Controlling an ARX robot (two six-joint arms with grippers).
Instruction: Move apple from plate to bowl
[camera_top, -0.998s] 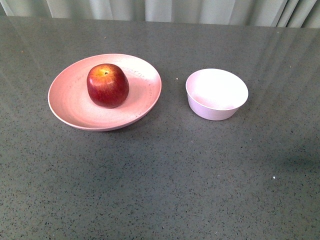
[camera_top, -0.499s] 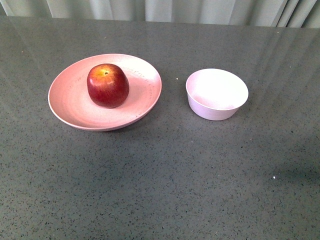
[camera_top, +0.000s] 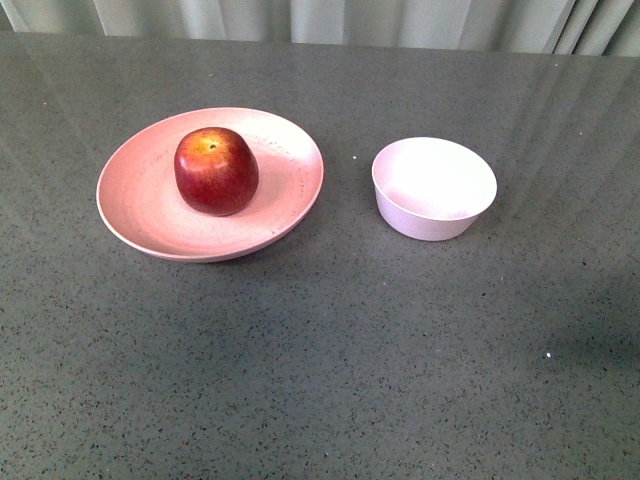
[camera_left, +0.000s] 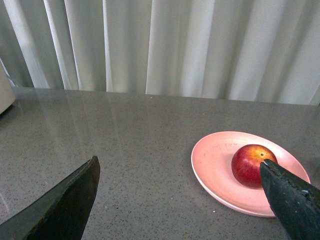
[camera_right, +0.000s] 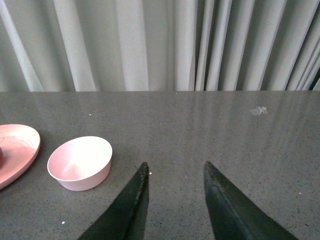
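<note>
The dark-red apple (camera_top: 216, 170) sits on the salmon-pink plate (camera_top: 140, 215) at the left of the table. The pale lilac-pink bowl (camera_top: 434, 187) stands empty to its right. Neither arm shows in the front view. In the left wrist view my left gripper (camera_left: 180, 165) is open and empty, above the table short of the plate (camera_left: 215, 165); one fingertip (camera_left: 280, 185) overlaps the apple (camera_left: 250, 164) in the picture. In the right wrist view my right gripper (camera_right: 176, 166) is open and empty above bare table, with the bowl (camera_right: 80, 163) off to one side.
The table (camera_top: 330, 350) is dark grey speckled stone. Pale curtains (camera_top: 320, 20) hang behind its far edge. A small white speck (camera_top: 548, 355) lies at the front right. The plate's edge shows in the right wrist view (camera_right: 17, 150).
</note>
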